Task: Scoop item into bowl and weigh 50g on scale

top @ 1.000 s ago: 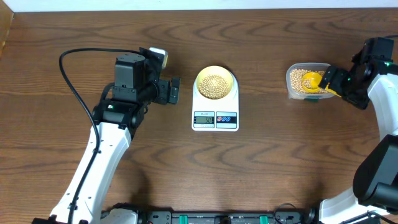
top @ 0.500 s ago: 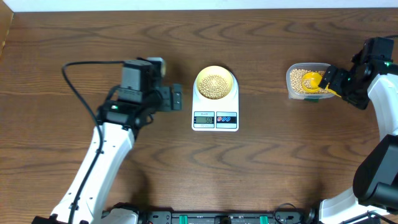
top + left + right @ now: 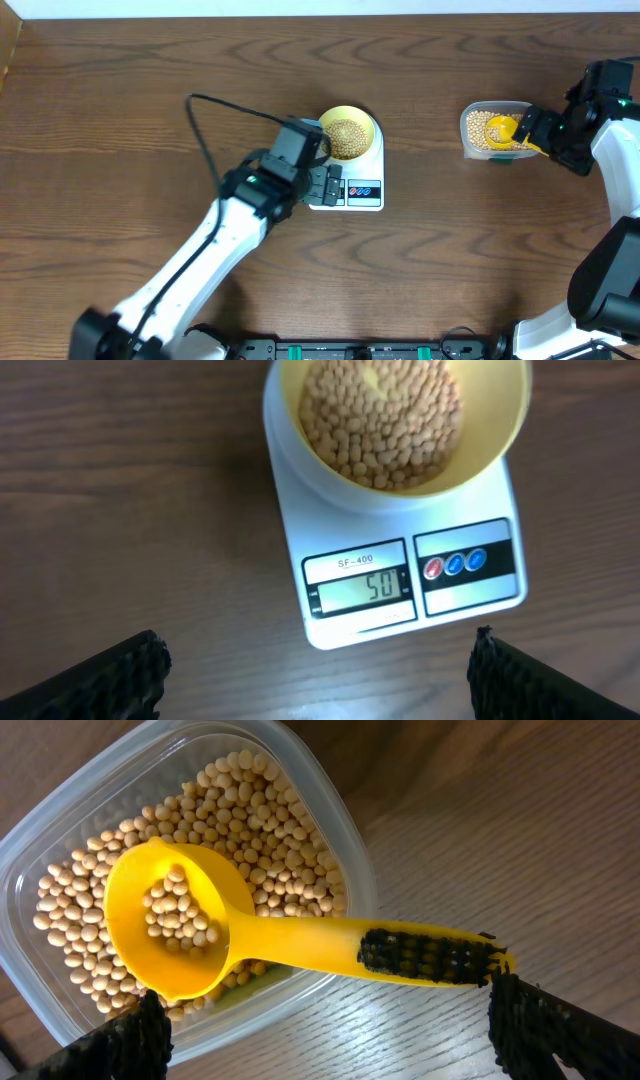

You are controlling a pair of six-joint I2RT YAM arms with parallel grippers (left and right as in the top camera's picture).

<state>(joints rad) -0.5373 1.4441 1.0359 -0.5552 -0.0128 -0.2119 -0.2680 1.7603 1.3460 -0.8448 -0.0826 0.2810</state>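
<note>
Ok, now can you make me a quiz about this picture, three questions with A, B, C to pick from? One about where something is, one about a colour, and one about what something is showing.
1. Where does the bowl stand?
A) on the scale
B) on the table beside it
C) at the table's far edge

2. What colour is the scoop?
A) red
B) blue
C) yellow

3. What does the scale's display show?
A) nothing, it is blank
B) 50
C) 0

Answers:
1 A: the bowl, full of beans, sits on top of the white scale.
2 C: the scoop lying in the tub is plainly yellow.
3 B: the left wrist view shows the digits 50 on the display.
</note>
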